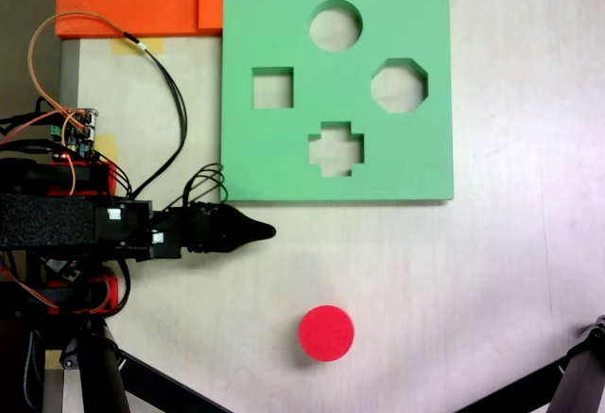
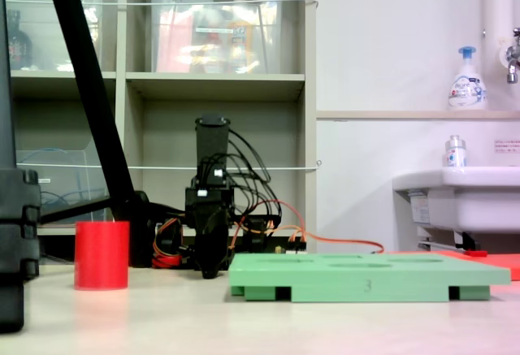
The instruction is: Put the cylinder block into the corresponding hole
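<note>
The arm point(image 1: 123, 224) is all black, blocky motor housings with small white labels on them, narrowing to a pointed black gripper point(image 1: 265, 232). Thin black wires loop along it, while orange cables point(image 1: 38, 63) run to a small circuit board point(image 1: 76, 129) at its red-trimmed base.

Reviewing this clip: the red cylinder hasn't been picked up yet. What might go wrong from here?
1. The gripper sits away from the red cylinder, which stands free on the table; a badly aimed approach may tip or push it.
2. The green board has an octagonal hole close to the round hole, similar in width, so it may be set in the wrong one.
</note>
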